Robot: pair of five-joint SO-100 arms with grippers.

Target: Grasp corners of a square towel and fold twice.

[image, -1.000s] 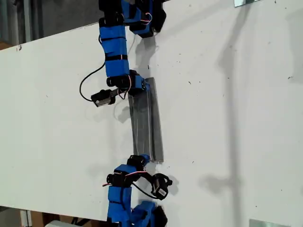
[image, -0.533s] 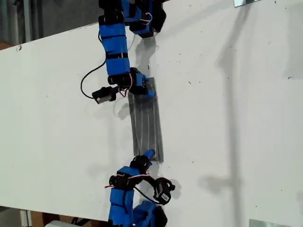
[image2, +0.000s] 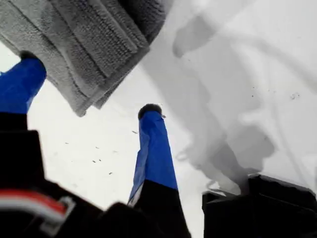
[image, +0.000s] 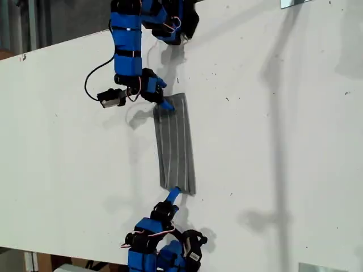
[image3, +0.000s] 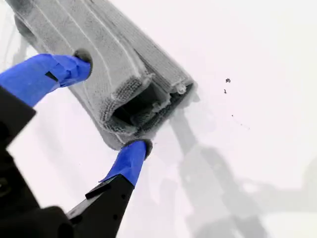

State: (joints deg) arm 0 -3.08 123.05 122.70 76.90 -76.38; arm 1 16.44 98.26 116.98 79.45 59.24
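Drawn back off the narrow folded towel (image: 176, 144) lying flat mid-bench (image: 272, 141), with my first pincer (image2: 89, 84) spread apart beside one corner and my second pincer (image3: 110, 104) spread apart around the opposite layered end, seemingly releasing a finished fold.

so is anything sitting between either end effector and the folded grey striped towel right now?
Nothing visible. The grey white-striped fabric towel lies as a folded strip on bare white table. My first end effector and my second end effector are both open at its ends, one finger over the cloth.
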